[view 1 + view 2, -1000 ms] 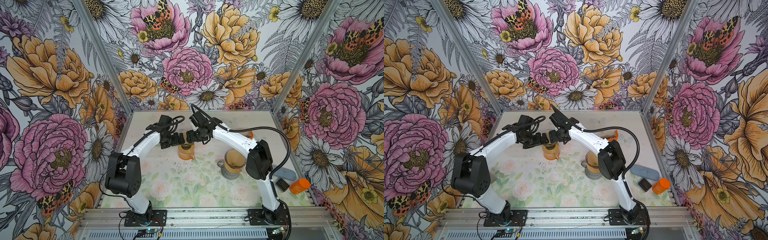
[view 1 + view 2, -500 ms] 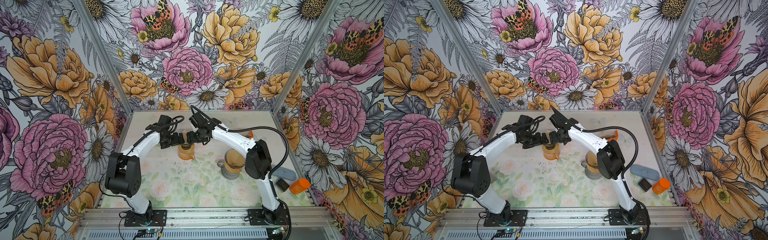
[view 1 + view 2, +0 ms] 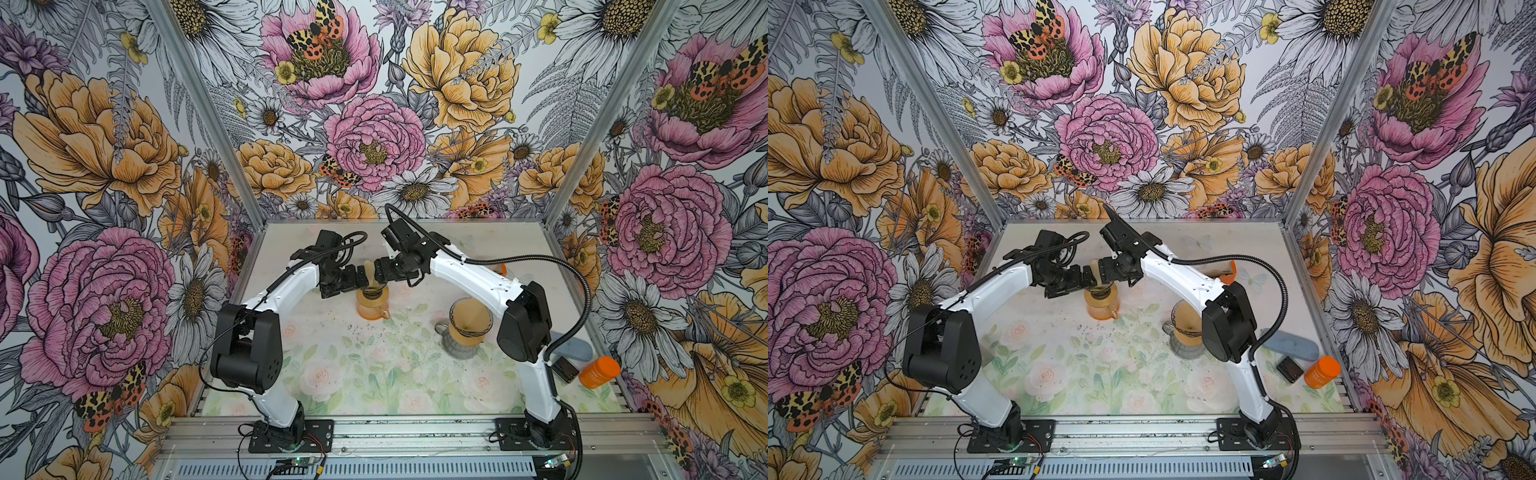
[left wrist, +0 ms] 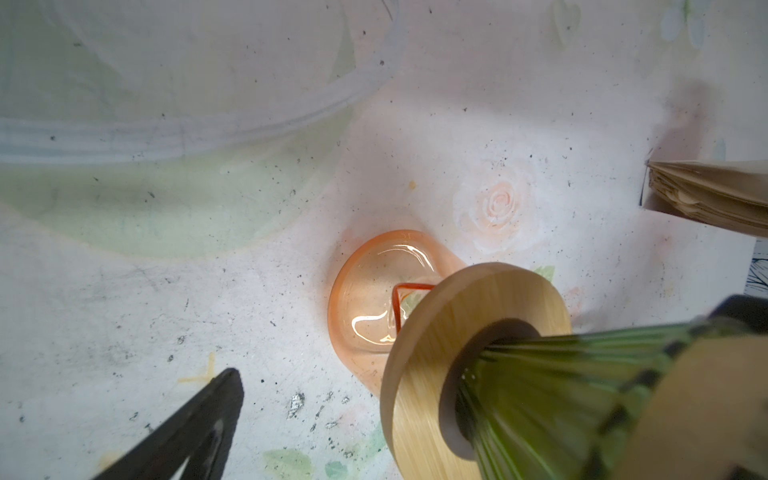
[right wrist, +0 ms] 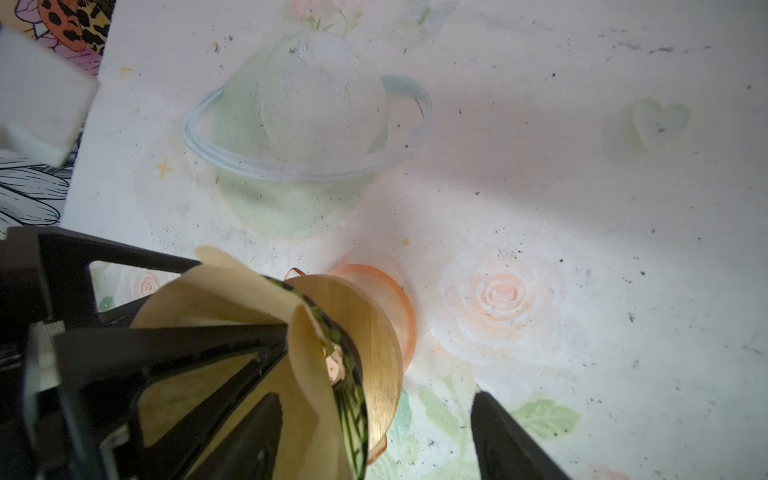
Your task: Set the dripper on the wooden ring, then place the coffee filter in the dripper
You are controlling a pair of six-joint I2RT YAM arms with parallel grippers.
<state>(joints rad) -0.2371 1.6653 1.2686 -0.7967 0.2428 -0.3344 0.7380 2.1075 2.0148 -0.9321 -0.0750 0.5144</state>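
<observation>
The dripper [image 4: 540,395] is green ribbed glass with a wooden collar [image 5: 374,332]. It sits on top of the orange glass carafe [image 3: 372,307] [image 3: 1100,309]. The tan coffee filter [image 5: 216,291] [image 3: 369,272] sits in its mouth. My right gripper [image 5: 376,395] is open, with one finger inside the filter and the other clear of the collar. My left gripper [image 3: 360,280] faces it, open wide. One of its fingers [image 4: 195,419] is well clear of the dripper and the other reaches across the filter's mouth.
A stack of spare filters [image 4: 706,195] stands in an orange holder [image 3: 501,269] behind the right arm. A grey mug with an amber dripper on it [image 3: 467,330] stands right of the carafe. A blue-grey case [image 3: 575,348], a small black object [image 3: 565,369] and an orange bottle [image 3: 598,372] lie at the right edge.
The filter and dripper have stayed on the carafe's mouth between the two grippers. Both arms have barely shifted.
</observation>
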